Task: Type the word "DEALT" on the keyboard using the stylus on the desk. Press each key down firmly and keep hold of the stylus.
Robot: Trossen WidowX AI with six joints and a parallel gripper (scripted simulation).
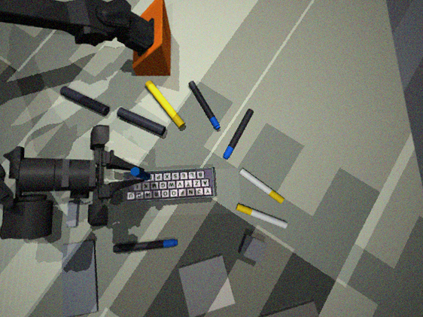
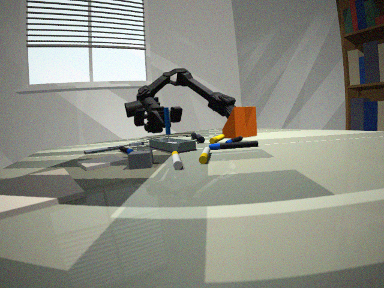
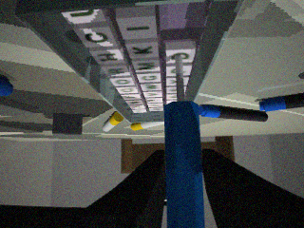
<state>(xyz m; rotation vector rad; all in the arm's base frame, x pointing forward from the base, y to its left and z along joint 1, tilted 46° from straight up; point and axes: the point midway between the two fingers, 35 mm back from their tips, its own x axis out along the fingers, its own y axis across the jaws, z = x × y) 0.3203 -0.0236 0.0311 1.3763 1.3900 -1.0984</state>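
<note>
The stylus [image 1: 136,172] [image 2: 167,120] [image 3: 184,163] has a thick blue body and a thin grey tip. My gripper [image 1: 136,174] [image 3: 182,158] is shut on the blue body and holds it near upright, tip down, over the keyboard. The keyboard [image 1: 214,184] [image 2: 159,144] [image 3: 214,47] is a narrow tray with three rows of white letter keys. In the wrist view the tip lies over the first key [image 3: 171,47] of the right-hand row, partly hiding its letter, which looks like C or G. Whether the tip touches or presses the key I cannot tell. The top view shows the gripper covering the keyboard's left end.
An orange wedge [image 1: 161,46] [image 2: 245,122] stands at the arm's base. A yellow marker [image 1: 164,104], dark rods, blue-ended black markers and two white-and-yellow markers lie around the keyboard. A black marker with a blue end [image 1: 143,245], a small grey block [image 2: 140,159] and flat slabs lie on its other side.
</note>
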